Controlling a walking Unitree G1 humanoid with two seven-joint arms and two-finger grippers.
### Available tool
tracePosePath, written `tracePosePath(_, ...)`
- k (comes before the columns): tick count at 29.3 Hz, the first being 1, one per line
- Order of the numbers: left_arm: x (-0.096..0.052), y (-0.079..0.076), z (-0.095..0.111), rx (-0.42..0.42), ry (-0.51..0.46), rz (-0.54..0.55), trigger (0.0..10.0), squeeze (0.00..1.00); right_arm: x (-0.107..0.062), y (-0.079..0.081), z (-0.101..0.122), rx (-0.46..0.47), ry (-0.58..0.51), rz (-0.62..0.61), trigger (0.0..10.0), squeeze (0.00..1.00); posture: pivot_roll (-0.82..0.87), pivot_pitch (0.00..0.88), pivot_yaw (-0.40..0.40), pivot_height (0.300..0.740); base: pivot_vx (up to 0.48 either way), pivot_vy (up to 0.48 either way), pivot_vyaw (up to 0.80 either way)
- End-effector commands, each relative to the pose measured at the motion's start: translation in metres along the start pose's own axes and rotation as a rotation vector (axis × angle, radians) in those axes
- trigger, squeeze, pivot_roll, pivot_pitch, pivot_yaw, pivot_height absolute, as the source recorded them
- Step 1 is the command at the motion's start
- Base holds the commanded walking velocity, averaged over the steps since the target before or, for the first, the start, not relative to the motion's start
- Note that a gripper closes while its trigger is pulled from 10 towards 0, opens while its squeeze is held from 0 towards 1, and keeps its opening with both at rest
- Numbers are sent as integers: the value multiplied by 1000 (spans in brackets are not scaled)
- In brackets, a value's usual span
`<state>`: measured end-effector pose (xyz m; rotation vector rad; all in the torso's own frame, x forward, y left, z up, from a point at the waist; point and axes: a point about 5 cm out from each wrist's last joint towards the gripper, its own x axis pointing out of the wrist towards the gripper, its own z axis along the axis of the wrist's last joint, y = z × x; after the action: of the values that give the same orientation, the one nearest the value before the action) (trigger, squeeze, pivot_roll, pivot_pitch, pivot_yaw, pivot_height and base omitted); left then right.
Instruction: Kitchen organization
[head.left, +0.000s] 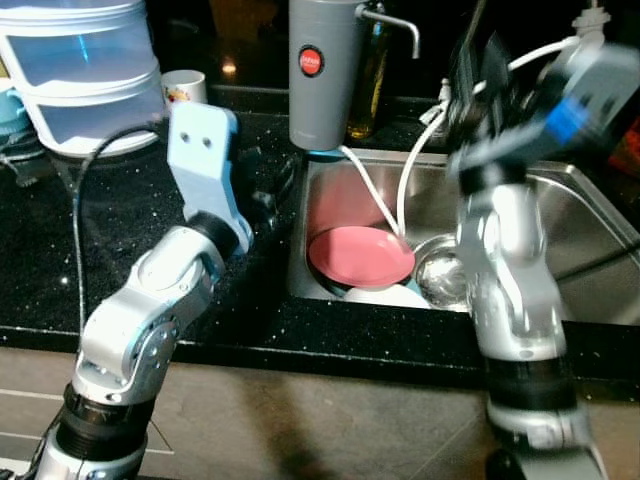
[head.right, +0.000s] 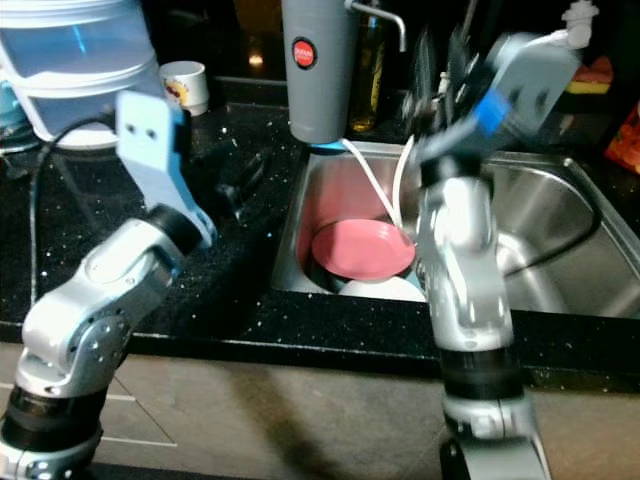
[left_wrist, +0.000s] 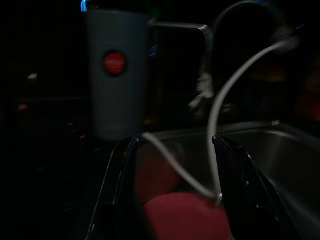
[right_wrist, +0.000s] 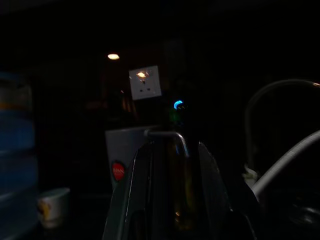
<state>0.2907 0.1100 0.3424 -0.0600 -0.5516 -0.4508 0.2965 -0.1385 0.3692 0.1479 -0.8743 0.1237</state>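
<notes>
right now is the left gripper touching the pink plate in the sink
Apart. In the left eye view the left gripper is over the black counter, left of the sink edge, while the pink plate lies down in the basin with nothing gripping it.

A wall socket (right_wrist: 145, 82) glows above the dark counter (head.left: 120, 230).

Both silver arms are raised forward; left hand (left_wrist: 175, 200) and right hand (right_wrist: 167, 200) with fingers parted, empty.
</notes>
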Motion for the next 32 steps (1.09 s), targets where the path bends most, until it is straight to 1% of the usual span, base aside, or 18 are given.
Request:
tracePosePath(1,-7,-10,2,17,-36,-49,10000,0,-12,1,3,-31,28,-4,10000,0,64,149,-29,740,0,0,0)
tracePosePath(2,-12,-13,-1,25,-32,-58,10000,0,-19,0,0,-34,57,-18,10000,0,59,145,-29,740,0,0,0)
tracePosePath(3,-19,-15,-7,68,-18,-60,10000,0,-27,0,-3,-39,87,-32,10000,0,54,140,-29,740,0,0,0)
tracePosePath(4,-19,-15,-7,68,-18,-60,10000,0,-27,0,-3,-39,87,-32,10000,0,54,140,-29,740,0,0,0)
tracePosePath(6,-35,-11,-22,172,36,5,10000,0,-42,0,-9,-56,144,-50,10000,0,52,135,-27,740,0,0,0)
tracePosePath(7,-35,-11,-22,172,36,5,10000,0,-42,0,-9,-56,144,-50,10000,0,52,135,-27,740,0,0,0)
tracePosePath(9,-45,-2,-32,267,64,68,10000,0,-51,0,-13,-58,186,-72,10000,0,53,132,-21,740,0,0,0)
tracePosePath(12,-52,24,-45,326,125,201,10000,0,-57,-1,-18,-76,224,-98,10000,0,53,132,-21,740,0,0,0)
tracePosePath(15,-50,40,-47,335,141,281,10000,0,-57,-5,-19,-77,240,-132,10000,0,52,111,-7,740,0,0,0)
tracePosePath(16,-50,40,-47,335,141,281,10000,0,-57,-5,-19,-77,240,-132,10000,0,52,111,-7,740,0,0,0)
tracePosePath(17,-49,46,-47,330,137,306,10000,0,-57,-7,-19,-82,246,-143,10000,0,52,111,-7,740,0,0,0)
tracePosePath(21,-49,47,-49,323,141,307,10000,0,-59,-10,-19,-100,257,-149,10000,0,52,100,-5,740,0,0,0)
tracePosePath(25,-54,42,-55,307,152,304,10000,0,-65,-12,-21,-107,284,-154,10000,0,46,93,-7,740,0,0,0)
tracePosePath(27,-60,35,-59,316,148,288,10000,0,-73,-12,-24,-118,309,-153,10000,0,40,51,-10,740,0,0,0)
tracePosePath(28,-62,33,-60,321,144,279,10000,0,-76,-13,-25,-121,317,-153,10000,0,39,46,-11,740,0,0,0)
tracePosePath(29,-63,28,-61,345,136,246,10000,0,-78,-13,-26,-130,327,-147,10000,0,37,42,-11,740,0,0,0)
tracePosePath(31,-63,26,-61,361,129,223,10000,0,-79,-13,-26,-135,333,-143,10000,0,37,42,-11,740,0,0,0)
tracePosePath(32,-64,23,-61,357,126,205,10000,0,-81,-15,-26,-141,342,-142,10000,0,35,53,-14,740,0,0,0)
